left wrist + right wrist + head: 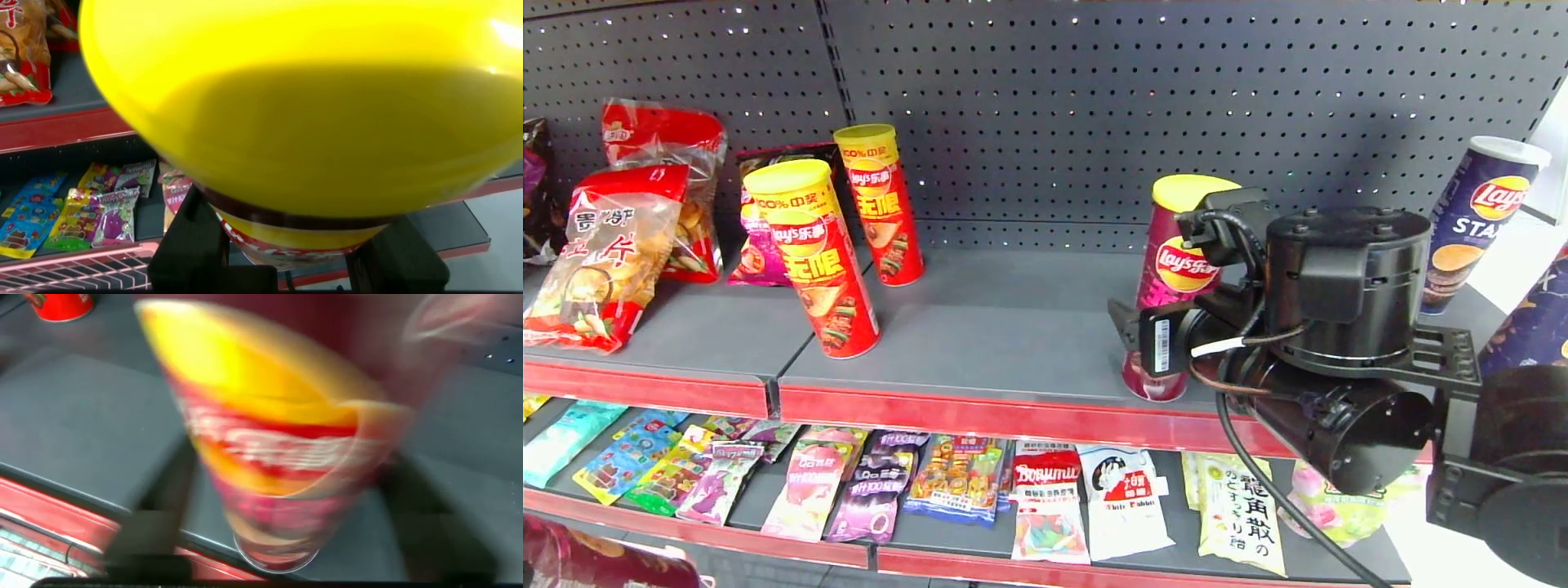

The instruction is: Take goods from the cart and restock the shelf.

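A maroon chips can (1176,269) with a yellow lid stands on the grey upper shelf (1005,335) near its red front edge. My right gripper (1156,327) is opening around its lower body. In the right wrist view the same can (278,457) appears blurred between the dark fingers (155,531), its base on the shelf. My left gripper (290,245) is shut on another chips can (302,106), whose yellow lid faces the camera. Its black fingers (192,249) hold the red body below the lid, out in front of the shelves.
Two red cans (821,253) (882,204) stand at the shelf's left of centre, with snack bags (605,253) further left. A blue can (1478,220) leans at the far right. Candy packets (1045,498) line the lower shelf. The cart's red wire rim (65,273) lies below the left gripper.
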Controlling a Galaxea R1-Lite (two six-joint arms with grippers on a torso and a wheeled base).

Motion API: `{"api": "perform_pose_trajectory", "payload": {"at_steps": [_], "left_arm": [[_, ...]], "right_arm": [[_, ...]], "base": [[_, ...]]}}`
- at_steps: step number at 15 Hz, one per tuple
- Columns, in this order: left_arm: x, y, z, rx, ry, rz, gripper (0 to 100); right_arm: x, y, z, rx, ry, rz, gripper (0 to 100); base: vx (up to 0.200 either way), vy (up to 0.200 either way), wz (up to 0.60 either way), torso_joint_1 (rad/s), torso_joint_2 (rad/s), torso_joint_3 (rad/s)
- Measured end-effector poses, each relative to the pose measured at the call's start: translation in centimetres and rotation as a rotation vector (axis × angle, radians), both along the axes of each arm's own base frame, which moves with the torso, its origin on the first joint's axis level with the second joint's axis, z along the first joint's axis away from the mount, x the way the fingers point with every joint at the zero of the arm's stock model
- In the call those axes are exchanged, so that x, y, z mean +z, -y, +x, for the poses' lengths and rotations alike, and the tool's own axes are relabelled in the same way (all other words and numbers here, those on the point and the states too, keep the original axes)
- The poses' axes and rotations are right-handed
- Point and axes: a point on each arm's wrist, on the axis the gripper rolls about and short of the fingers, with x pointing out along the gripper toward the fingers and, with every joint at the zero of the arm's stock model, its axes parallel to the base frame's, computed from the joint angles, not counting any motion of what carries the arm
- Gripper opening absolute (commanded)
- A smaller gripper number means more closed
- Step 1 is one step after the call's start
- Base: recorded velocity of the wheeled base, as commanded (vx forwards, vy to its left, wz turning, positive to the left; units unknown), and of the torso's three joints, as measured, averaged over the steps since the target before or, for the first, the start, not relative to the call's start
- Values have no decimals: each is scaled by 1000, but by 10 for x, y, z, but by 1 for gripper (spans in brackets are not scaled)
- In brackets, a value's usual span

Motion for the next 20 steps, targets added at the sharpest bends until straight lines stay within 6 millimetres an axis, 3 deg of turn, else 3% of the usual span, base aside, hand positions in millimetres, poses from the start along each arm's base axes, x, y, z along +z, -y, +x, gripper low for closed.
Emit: {"api": "perform_pose_trajectory", "payload": {"at_steps": [7,14,18,20], "left_arm": [[-4,0,1,-1,-13,0,0],[-5,0,4,-5,-28,0,0],[-3,0,7,-11,-30,0,0],[1,0,10,-13,-18,0,0]], "right_arm": [[2,12,-9,-4,1,2,100],[-3,41,-50,59,-12,-7,100],[2,83,-74,222,0,25,100],[-3,122,-85,281,26,11,100]], "base": [[0,0,0,0,0,0],[0,0,0,0,0,0],[0,0,0,0,0,0],[0,0,0,0,0,0]]}}
